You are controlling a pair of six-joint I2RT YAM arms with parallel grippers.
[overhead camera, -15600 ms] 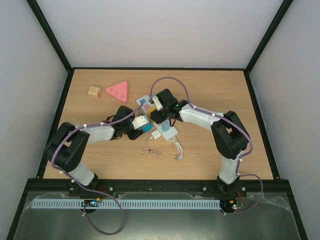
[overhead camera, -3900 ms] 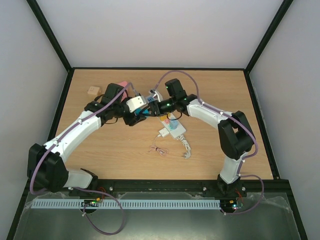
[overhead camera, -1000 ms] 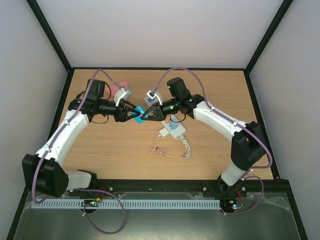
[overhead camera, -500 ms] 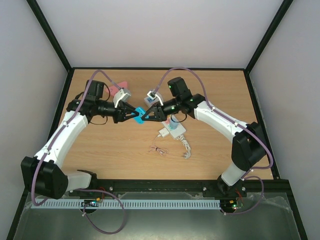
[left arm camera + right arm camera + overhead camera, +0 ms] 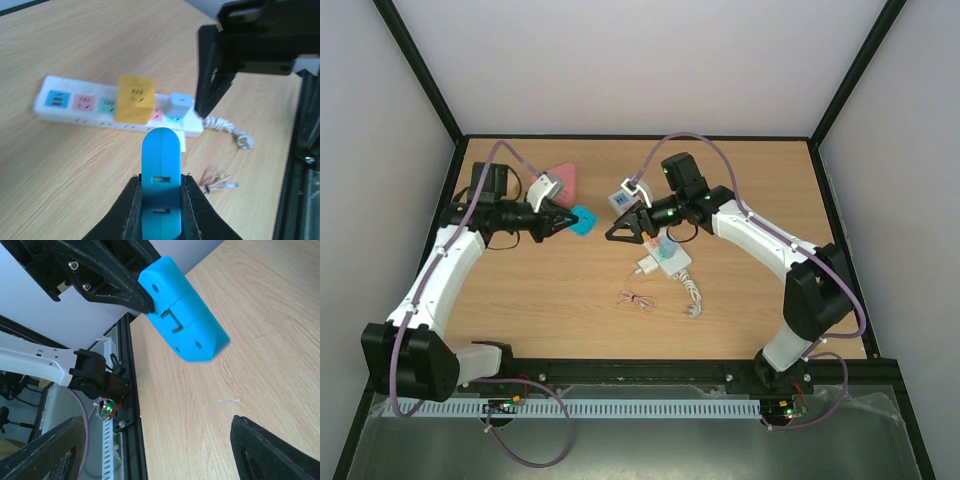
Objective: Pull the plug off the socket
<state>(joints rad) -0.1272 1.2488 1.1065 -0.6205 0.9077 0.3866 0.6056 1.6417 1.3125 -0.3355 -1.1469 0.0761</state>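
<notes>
My left gripper (image 5: 568, 220) is shut on a blue toy piece (image 5: 584, 220), held above the table left of centre; in the left wrist view the piece (image 5: 160, 150) stands upright between the jaws (image 5: 160, 182). My right gripper (image 5: 623, 231) is open and empty, a short way right of the piece (image 5: 182, 315). The socket (image 5: 672, 262) lies under the right wrist, with a yellow block (image 5: 135, 97) and a small pale-blue block (image 5: 177, 105) on it. The plug (image 5: 644, 267) lies against the socket's near side, and its cable bundle (image 5: 635, 300) is on the table.
A pink triangle (image 5: 563, 178) lies at the back left, partly behind the left wrist. The socket's thick white cord (image 5: 692, 295) curls toward the near edge. Black frame rails and pale walls bound the wooden table (image 5: 770, 180).
The two grippers met at the blue piece. My right gripper has opened and let go, and my left gripper has drawn back to the left with the piece.
</notes>
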